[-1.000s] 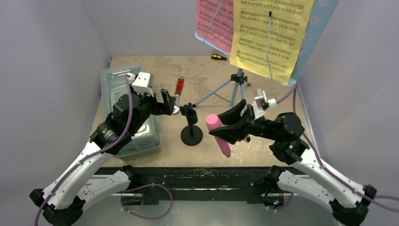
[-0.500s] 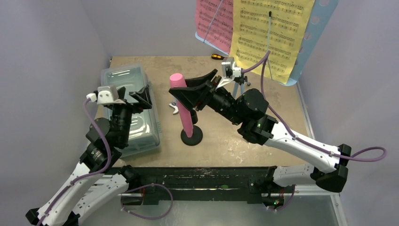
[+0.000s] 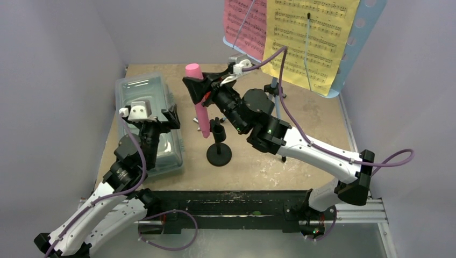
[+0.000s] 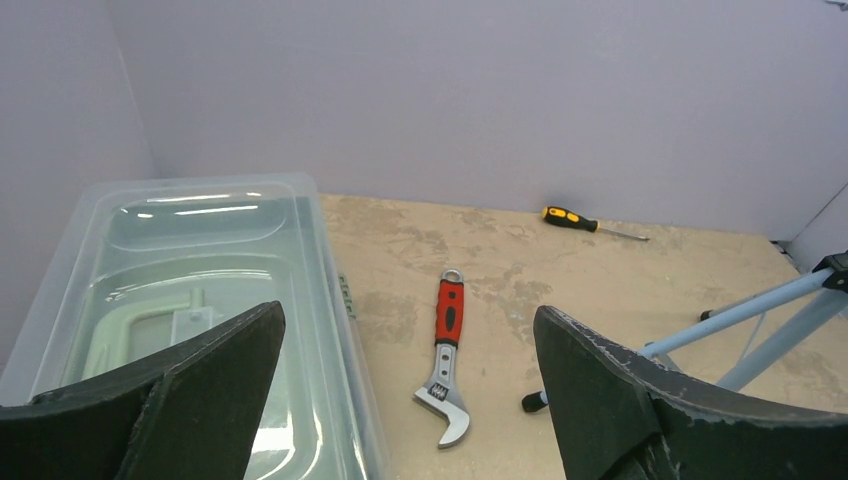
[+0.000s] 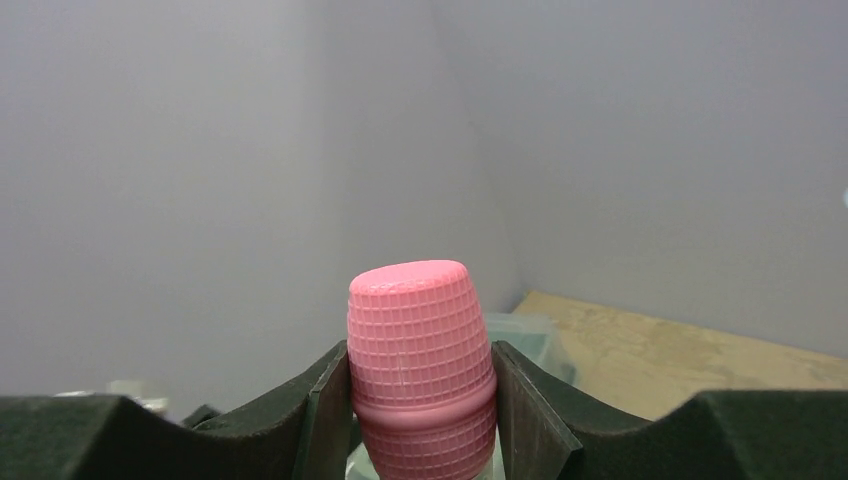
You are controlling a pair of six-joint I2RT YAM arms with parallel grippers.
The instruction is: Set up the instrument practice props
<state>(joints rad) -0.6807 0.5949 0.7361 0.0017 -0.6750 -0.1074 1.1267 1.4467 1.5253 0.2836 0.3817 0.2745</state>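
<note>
— Overhead first: right gripper (image 3: 200,90)?
— Clamped on the pink microphone (image 3: 201,115), near upright. Head poking above the grip, tail hanging below it, just beside the clip of the black stand (image 3: 219,154) and not in it.
— And the left gripper (image 3: 153,117)?
— Spread wide, gripping nothing, poised above the clear box (image 3: 137,88). Far behind the right gripper, a blue music stand (image 3: 367,29) carrying a pink sheet (image 3: 242,24) and a yellow sheet (image 3: 309,37).
— Left wrist view?
— Both fingers (image 4: 180,390) far apart, nothing between. Box under the left one. Ahead on the table (image 4: 560,290), a red-handled wrench (image 4: 449,340); farther off, a yellow-and-black screwdriver (image 4: 575,219); blue tripod legs (image 4: 760,305) off to the right.
— Right wrist view?
— Pads (image 5: 325,410) pressed against both sides of the microphone's ribbed head, centred between them. Beyond, grey wall, part of the clear box and of the left arm, and a strip of table to the right.
</note>
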